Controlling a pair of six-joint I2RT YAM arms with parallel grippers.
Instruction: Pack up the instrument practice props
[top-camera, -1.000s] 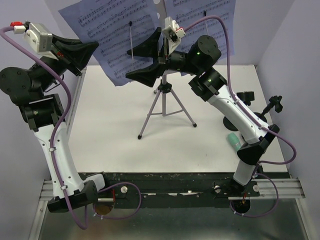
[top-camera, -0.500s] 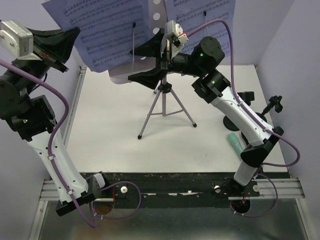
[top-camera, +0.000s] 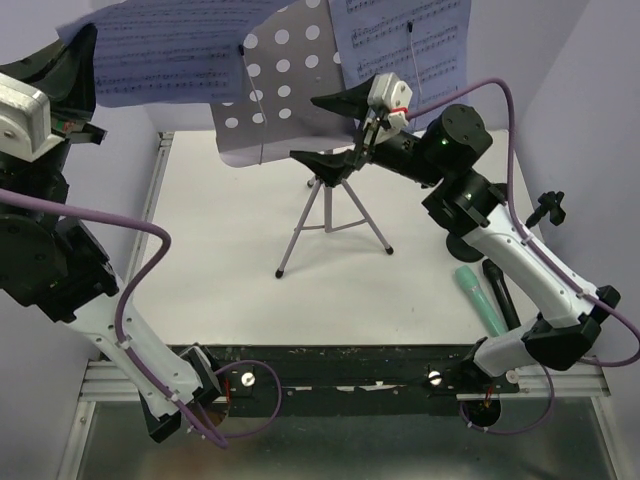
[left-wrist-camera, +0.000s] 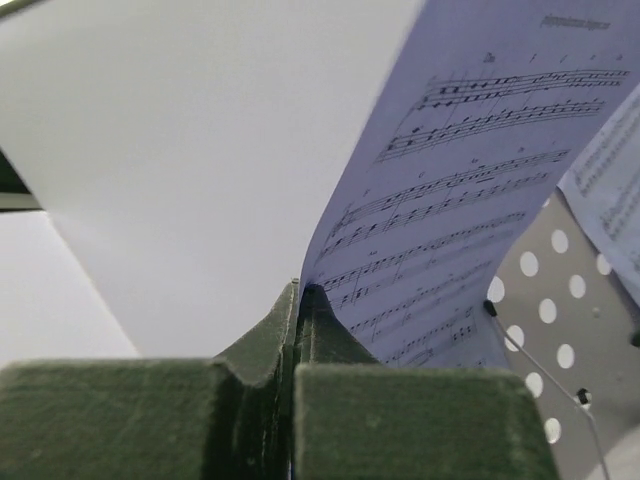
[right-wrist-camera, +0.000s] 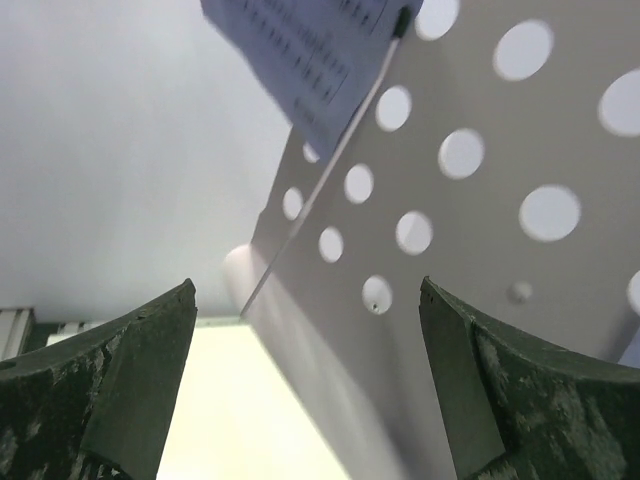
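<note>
Soft, even light; the white desk (top-camera: 220, 250) is bright, its shadows faint. The left wrist view's sheet-music page (left-wrist-camera: 200, 150) washes pale toward 11 o'clock. The fingers (right-wrist-camera: 130, 390) of the right tool (right-wrist-camera: 307, 340) sit dark and blurred at 7 and 5 o'clock.

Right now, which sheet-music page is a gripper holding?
The left page, bowed out to the left of the lilac rack, its edge pinched in the shut left gripper. The right page rests on the rack, untouched.

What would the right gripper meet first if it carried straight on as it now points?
Most likely the lilac perforated music rack: in the right wrist view its panel fills the space ahead of the open right gripper. How far off is unclear.
</note>
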